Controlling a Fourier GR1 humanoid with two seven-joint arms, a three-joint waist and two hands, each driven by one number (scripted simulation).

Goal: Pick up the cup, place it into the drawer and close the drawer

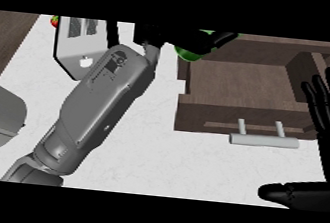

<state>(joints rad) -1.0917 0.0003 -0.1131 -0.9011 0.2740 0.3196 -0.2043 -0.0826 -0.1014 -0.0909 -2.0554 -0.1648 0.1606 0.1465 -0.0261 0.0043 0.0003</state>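
Nearest to us is our right hand (328,144), filling the view toward four o'clock with its fingers straight and spread, thumb lying across the bottom; it holds nothing and rests beside the drawer's right side.

Our left forearm (94,106) runs from seven o'clock up toward twelve, and at its end the left hand (183,36) is curled round a green cup (190,53), of which only a patch shows below the black fingers. The cup hangs at the far left corner of the open drawer (237,85), over or just beside its rim; we cannot tell which from here. The drawer stands pulled out toward us, its brown floor bare where it shows, its pale bar handle (264,140) between three and four o'clock of the view's centre.

We judge the step in hand to be the carry into the drawer. To do it well, we should bring the cup toward three o'clock until it is plainly inside the walls, clear of the left rim, then lower it upright onto the floor before uncurling the fingers. Letting go over the rim risks the cup tipping onto the white counter (164,153). The left hand should lift straight out before the drawer is pushed shut by its front face.
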